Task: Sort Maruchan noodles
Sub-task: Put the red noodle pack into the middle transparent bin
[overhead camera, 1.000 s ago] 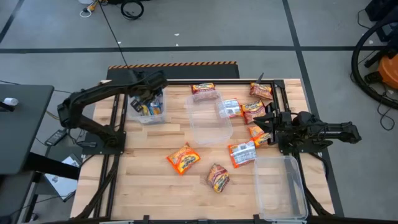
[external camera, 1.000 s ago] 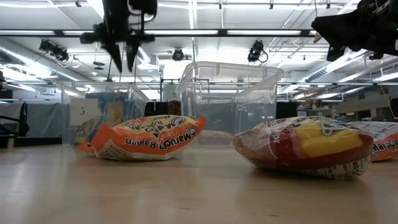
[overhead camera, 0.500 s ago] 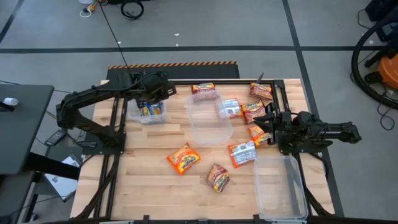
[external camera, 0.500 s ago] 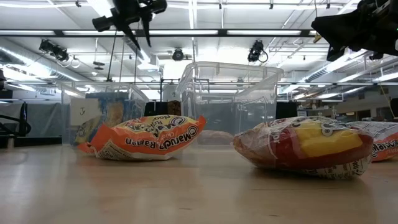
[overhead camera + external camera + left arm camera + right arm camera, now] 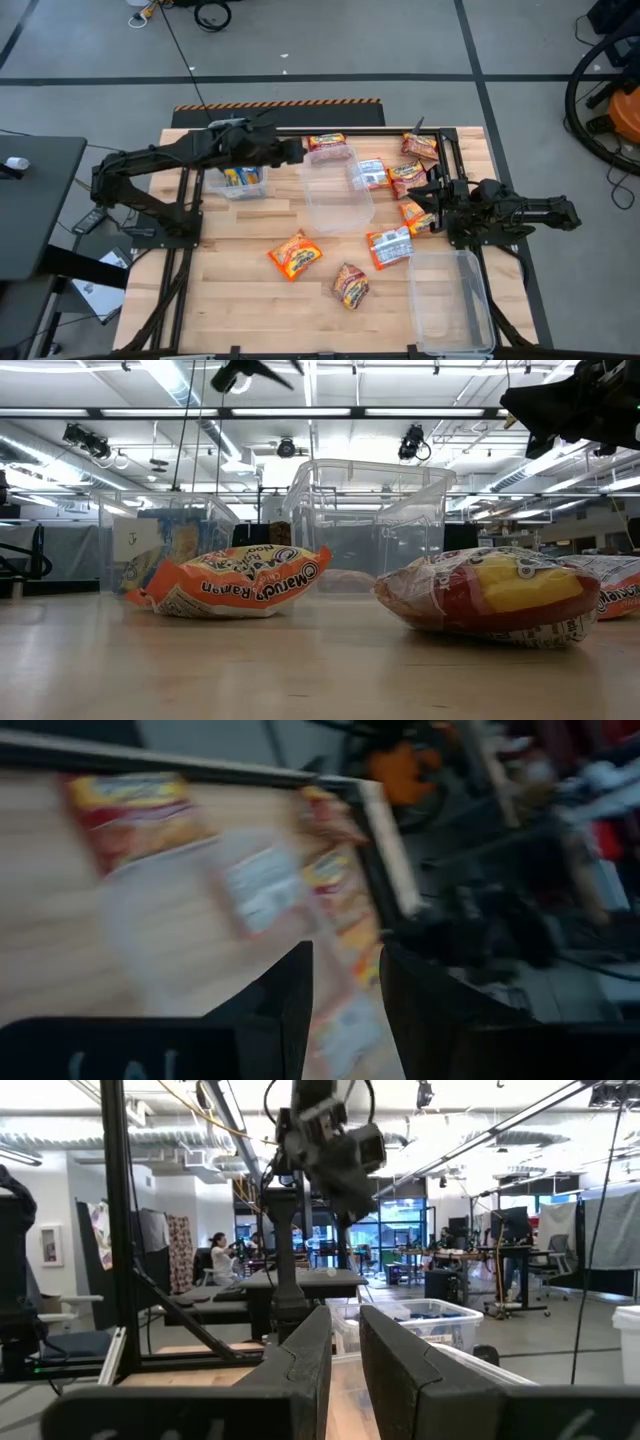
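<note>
Several Maruchan packets lie flat on the wooden table: an orange one [image 5: 295, 253] [image 5: 235, 582], a dark red one [image 5: 350, 285] [image 5: 490, 595], and more near the right side [image 5: 388, 245] [image 5: 405, 178] [image 5: 327, 143]. Blue packets [image 5: 238, 176] sit in the left clear bin [image 5: 222, 188]. My left gripper [image 5: 297, 152] [image 5: 345, 955] hangs high between the left bin and the middle clear bin [image 5: 335, 205], open and empty, pointing toward the table's right. My right gripper [image 5: 428, 197] [image 5: 345, 1315] waits above the packets at the right, fingers slightly open, holding nothing.
A third clear bin [image 5: 470, 320] stands at the table's near right corner. The middle bin [image 5: 365, 525] rises behind the packets in the low view. Bare wood [image 5: 240, 290] lies near the front left. A dark side table [image 5: 30, 200] stands beyond the left edge.
My left gripper has risen from above the left bin and swung toward the table's right, toward the middle bin, tipping from pointing down to a slant.
</note>
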`<state>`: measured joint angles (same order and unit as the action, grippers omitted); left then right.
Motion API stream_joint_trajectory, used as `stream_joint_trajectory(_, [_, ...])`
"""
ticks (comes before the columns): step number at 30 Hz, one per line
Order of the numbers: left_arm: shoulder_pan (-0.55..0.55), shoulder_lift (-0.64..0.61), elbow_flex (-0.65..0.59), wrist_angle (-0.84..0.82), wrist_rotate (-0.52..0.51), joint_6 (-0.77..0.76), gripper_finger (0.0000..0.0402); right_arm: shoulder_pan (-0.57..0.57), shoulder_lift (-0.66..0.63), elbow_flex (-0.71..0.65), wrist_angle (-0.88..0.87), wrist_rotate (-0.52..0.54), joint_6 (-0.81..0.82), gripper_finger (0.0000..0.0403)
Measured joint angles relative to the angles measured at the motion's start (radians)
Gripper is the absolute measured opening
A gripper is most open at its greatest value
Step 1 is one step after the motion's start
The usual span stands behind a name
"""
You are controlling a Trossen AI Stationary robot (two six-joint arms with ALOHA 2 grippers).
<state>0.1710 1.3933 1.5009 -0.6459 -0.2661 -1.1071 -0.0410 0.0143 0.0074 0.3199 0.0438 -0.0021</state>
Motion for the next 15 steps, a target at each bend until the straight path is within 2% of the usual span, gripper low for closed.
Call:
stream_joint_trajectory(7, [-0.008, 0.0, 0.0, 0.088, 0.017, 0.076, 0.0123, 0.0, 0.0, 0.0, 0.01, -0.001, 0.027, 0.0064])
stream_joint_trajectory(10, [-0.019, 0.0, 0.0, 0.097, 0.042, 0.101, 0.0123, 0.001, 0.0, 0.0, 0.069, -0.017, 0.232, 0.0064])
stream_joint_trajectory(12, [-0.047, 0.0, 0.0, 0.123, 0.032, 0.188, 0.0123, 0.001, 0.0, 0.0, 0.142, -0.017, 0.344, 0.0064])
stream_joint_trajectory(15, [-0.104, 0.0, 0.0, 0.172, 0.03, 0.322, 0.0123, 0.001, -0.001, 0.0, 0.203, 0.06, 0.467, 0.0064])
